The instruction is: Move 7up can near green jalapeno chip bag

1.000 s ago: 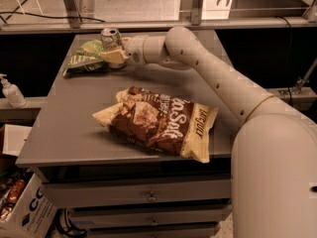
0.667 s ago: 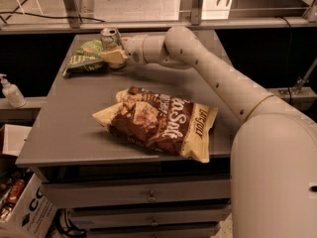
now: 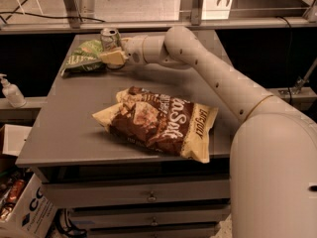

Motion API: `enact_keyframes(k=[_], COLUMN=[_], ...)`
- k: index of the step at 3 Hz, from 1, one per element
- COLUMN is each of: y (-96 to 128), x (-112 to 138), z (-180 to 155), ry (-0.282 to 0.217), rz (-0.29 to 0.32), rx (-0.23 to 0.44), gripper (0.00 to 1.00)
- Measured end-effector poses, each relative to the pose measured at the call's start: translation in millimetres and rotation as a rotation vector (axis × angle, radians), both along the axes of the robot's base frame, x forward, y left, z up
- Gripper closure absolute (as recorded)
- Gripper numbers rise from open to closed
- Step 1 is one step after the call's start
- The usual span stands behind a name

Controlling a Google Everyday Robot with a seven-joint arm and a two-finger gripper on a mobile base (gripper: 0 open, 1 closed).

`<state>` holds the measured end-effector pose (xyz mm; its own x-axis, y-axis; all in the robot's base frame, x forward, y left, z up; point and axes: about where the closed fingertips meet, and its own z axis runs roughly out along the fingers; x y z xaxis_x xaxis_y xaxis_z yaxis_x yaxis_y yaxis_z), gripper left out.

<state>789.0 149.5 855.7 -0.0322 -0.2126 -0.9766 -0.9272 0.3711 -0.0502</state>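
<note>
In my 1 camera view, the gripper [image 3: 114, 56] sits at the far left corner of the grey metal worktop [image 3: 64, 128]. It is carried by the long cream arm [image 3: 218, 78], which sweeps in from the lower right. The small silver-and-green 7up can [image 3: 110, 36] stands upright right at the gripper, with its lower part hidden behind the pale gripper body. Because of that I cannot tell whether the gripper is clamped on the can or has let go.

The small glossy green jalapeno chip bag [image 3: 83, 59] lies flat just left of the can. They are touching or very nearly so, and I cannot say which. The large brown-and-cream chip bag [image 3: 158, 123] lies mid-worktop, well apart from both. The arm passes behind it, which I judge is why the reach comes in low from the side.

With the can already beside the green bag, I read the placing as essentially done. What remains is a clean retreat. My worry is that the can is light, so a brush on the way out, or a crinkled bag edge under its base, could tip it.
</note>
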Motion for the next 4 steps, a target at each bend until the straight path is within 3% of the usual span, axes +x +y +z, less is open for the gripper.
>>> enact_keyframes(k=[1,3,4], y=[-6,-15,-19], x=[0,1,2], z=[-6,-4,-1], ry=[0.021,0.031,0.037], rz=[0.000,0.013,0.019], rx=[0.007,0.026,0.078], gripper=[0.00,0.00,0.00])
